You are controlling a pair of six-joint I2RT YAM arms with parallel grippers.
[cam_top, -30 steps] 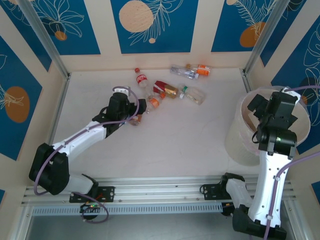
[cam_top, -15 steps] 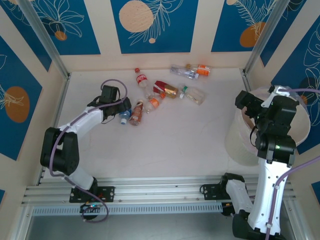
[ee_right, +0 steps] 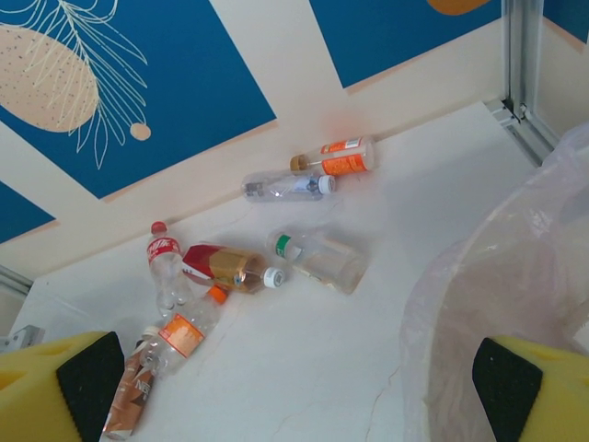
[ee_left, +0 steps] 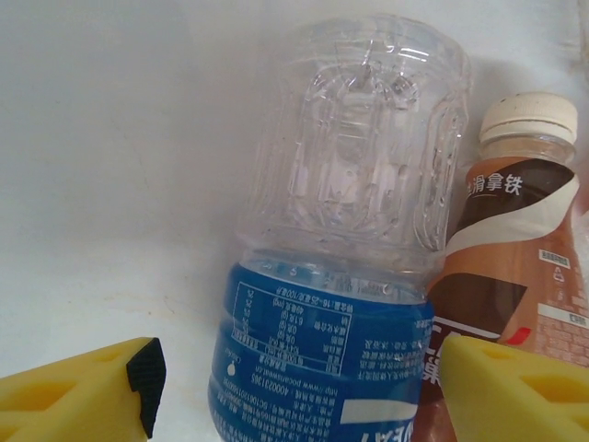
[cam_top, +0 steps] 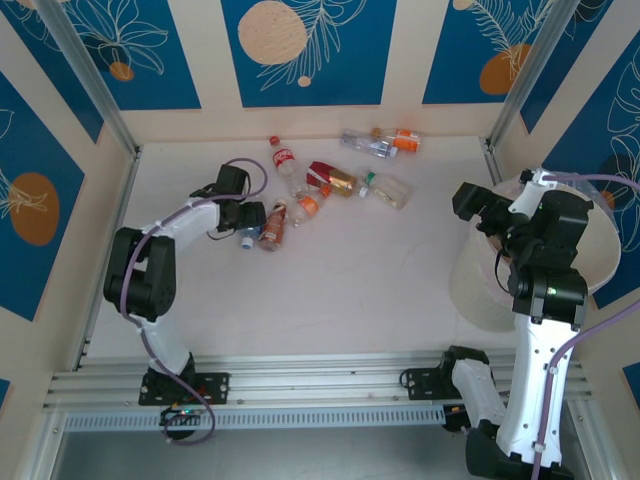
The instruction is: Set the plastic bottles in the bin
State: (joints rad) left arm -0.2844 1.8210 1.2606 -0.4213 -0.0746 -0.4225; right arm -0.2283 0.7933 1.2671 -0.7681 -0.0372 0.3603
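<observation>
Tabletop (ee_left: 110,184) close-up shows blue-labelled bottle (ee_left: 336,304) inside left gripper (ee_left: 294,391), seemingly untouched.

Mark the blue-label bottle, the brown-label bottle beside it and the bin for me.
blue-label bottle (ee_left: 322,359): left wrist view, on its blue label.
brown-label bottle (ee_left: 483,308): left wrist view, on its brown label.
bin (cam_top: 478,290): top external view, on its outer wall.

The plastic bottles (cam_top: 335,181) are strewn across the far middle of the table (cam_top: 350,285), two of them being set nearest the back wall (cam_top: 205,122). The bin (cam_top: 468,290) is placed at the right edge. One bottle (ee_left: 340,276) is bracketed by the left gripper (ee_left: 294,391), and a second bottle (ee_left: 520,276) is laid just right of it.
</observation>
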